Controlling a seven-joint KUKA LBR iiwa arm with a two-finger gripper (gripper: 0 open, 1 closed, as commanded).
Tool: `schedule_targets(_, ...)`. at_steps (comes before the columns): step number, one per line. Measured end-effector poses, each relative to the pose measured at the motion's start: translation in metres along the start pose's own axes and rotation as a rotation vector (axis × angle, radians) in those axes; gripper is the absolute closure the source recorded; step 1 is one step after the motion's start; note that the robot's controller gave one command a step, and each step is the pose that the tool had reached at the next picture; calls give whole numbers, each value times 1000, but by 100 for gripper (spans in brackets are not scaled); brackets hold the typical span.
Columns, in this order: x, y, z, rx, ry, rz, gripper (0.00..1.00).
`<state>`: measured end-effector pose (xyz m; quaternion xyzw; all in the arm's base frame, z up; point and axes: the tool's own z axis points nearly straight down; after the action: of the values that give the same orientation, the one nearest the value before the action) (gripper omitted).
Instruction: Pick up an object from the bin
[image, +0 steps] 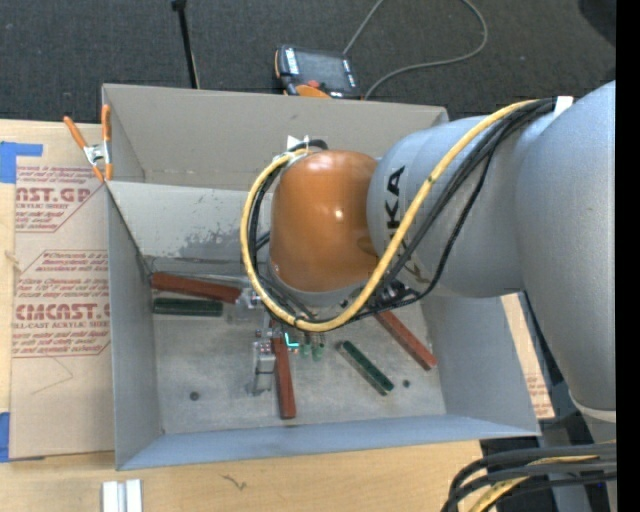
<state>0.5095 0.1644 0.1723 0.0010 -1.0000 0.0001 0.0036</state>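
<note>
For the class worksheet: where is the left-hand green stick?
Camera view: the green stick lies left in the bin, just below a red-brown stick.

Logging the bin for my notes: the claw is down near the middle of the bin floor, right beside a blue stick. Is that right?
Not quite. The camera view shows the claw down near the middle of the bin floor, but the stick beside it is reddish-brown, not blue.

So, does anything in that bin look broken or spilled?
Nothing stands out. A few red sticks and green sticks lie loose and flat on the bin floor; the claw hangs beside one red stick near the middle.
</note>
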Motion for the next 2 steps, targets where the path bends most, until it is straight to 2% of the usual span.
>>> schedule_targets(1, 28, -65, 80, 4, 4, 43, 0)
schedule_targets(2, -36, -162, 90, 3, -10, -222, 0)
